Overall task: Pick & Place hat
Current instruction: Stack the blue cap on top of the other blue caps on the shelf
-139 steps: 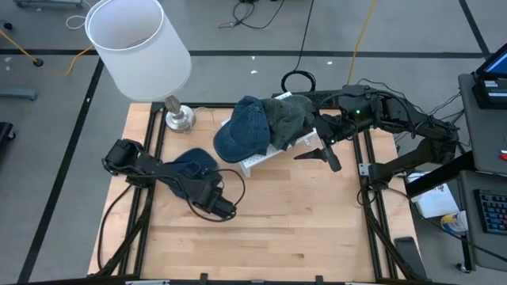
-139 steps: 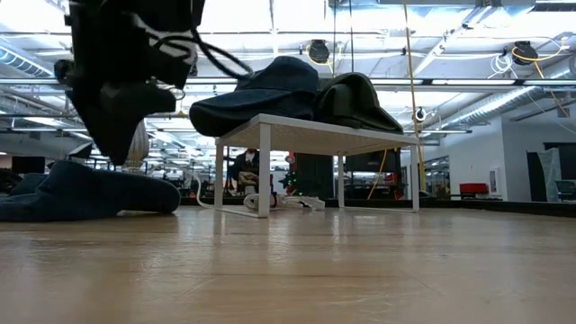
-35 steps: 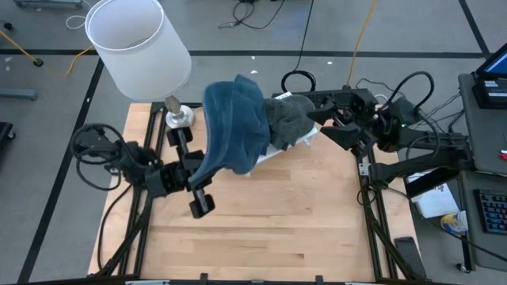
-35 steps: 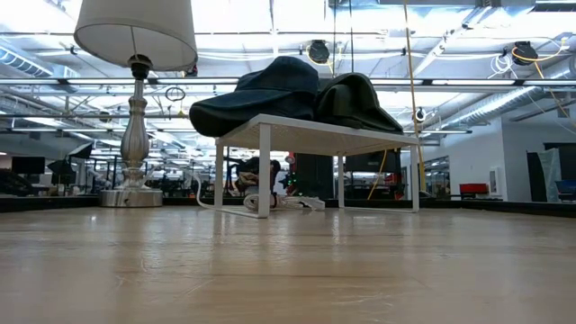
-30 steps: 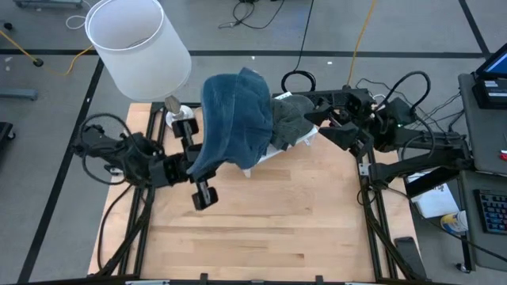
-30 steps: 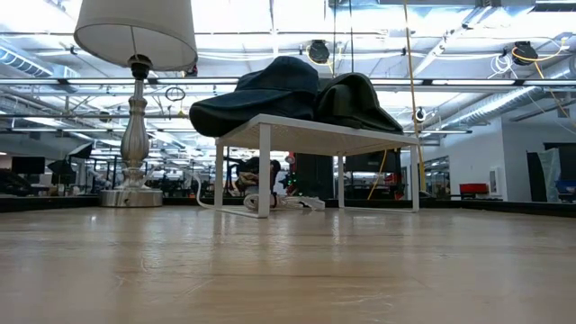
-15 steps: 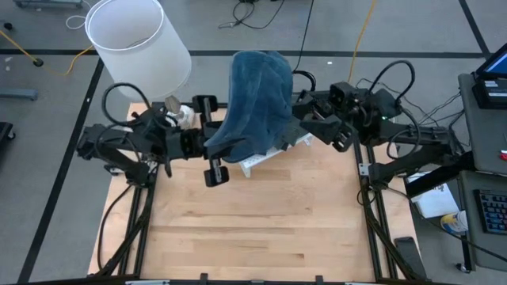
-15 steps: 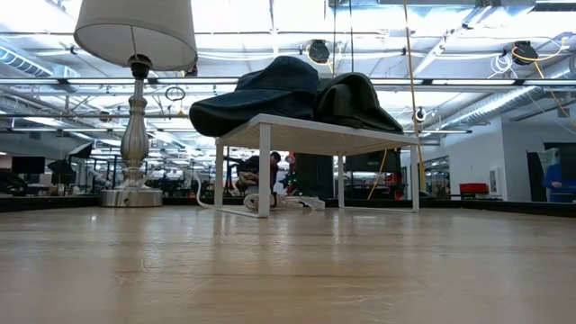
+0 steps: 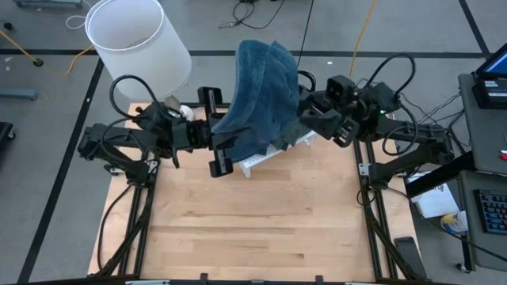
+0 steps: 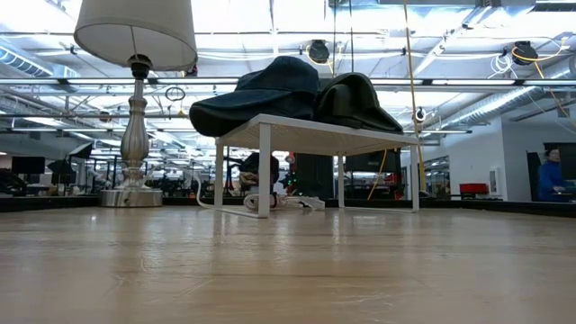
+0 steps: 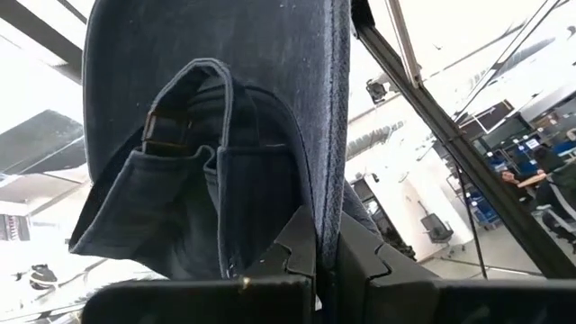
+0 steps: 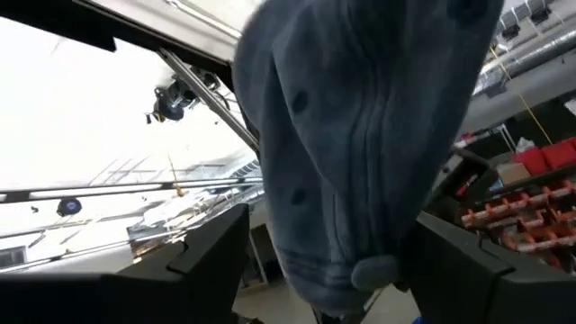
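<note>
Spanning the scene is a light wooden bench (image 9: 253, 229) carrying a tall lamp with a white drum shade and silver stem (image 9: 139, 43) at its far left corner and a small white wire rack (image 10: 315, 135) near the middle of its far edge. On the rack, in the low view, lie a dark blue denim cap (image 10: 256, 94) and a dark green cap (image 10: 360, 101) touching side by side. Above them, clear of the bench, hangs a blue denim hat (image 9: 261, 87), held up between the two arms. The left hand (image 11: 319, 256) is clamped on its edge, the dark fingers (image 11: 292, 252) pinching the fabric beside the strap buckle. The right hand (image 12: 333, 292) sits just beside the hat's crown with its fingers (image 12: 211, 256) spread wide on either side.
</note>
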Controlling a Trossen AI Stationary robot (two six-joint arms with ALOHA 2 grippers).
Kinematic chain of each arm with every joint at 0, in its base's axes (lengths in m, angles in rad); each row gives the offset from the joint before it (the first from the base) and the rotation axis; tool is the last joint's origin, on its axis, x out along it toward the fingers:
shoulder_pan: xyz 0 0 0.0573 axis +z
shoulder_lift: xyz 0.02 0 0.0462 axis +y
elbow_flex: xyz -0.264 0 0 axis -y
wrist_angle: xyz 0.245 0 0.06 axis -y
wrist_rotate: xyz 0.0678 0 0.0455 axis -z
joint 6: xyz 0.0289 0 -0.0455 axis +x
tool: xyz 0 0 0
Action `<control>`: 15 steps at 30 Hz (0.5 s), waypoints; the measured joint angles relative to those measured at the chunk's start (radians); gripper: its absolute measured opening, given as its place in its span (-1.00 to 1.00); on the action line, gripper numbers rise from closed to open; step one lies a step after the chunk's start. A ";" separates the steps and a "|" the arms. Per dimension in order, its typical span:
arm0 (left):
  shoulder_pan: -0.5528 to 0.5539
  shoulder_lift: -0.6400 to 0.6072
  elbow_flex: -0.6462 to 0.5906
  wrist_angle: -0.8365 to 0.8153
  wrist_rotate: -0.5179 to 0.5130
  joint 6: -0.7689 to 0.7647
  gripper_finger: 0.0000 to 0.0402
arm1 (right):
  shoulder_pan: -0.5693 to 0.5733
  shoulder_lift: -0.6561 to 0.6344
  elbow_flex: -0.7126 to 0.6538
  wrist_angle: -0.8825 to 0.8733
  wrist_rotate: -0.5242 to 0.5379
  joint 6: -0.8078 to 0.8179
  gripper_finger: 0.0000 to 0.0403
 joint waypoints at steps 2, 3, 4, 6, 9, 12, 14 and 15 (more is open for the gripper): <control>0.003 0.000 0.000 0.000 -0.005 0.000 -0.95 | 0.000 -0.003 0.000 0.033 0.000 0.001 0.20; 0.004 0.000 0.000 -0.004 -0.018 0.000 -0.95 | 0.000 -0.004 0.000 0.051 0.000 0.006 0.15; 0.005 0.000 0.000 -0.013 -0.036 0.001 -0.95 | 0.000 -0.005 0.000 0.067 -0.001 0.019 0.10; 0.008 0.000 0.000 -0.024 -0.058 0.003 -0.95 | 0.000 -0.007 0.000 0.082 -0.007 0.057 -0.02; 0.015 0.000 0.000 -0.027 -0.060 -0.001 -0.95 | 0.000 -0.009 0.000 0.088 -0.049 0.081 -0.22; 0.016 0.000 0.000 -0.023 -0.066 0.006 -0.95 | 0.002 -0.020 0.000 0.090 -0.091 0.082 -0.42; 0.015 0.000 0.000 -0.023 -0.078 0.018 -0.95 | 0.008 -0.026 0.000 0.090 -0.102 0.082 -0.57; 0.015 0.000 0.000 -0.022 -0.087 0.019 -0.95 | 0.010 -0.028 0.000 0.088 -0.102 0.079 -0.65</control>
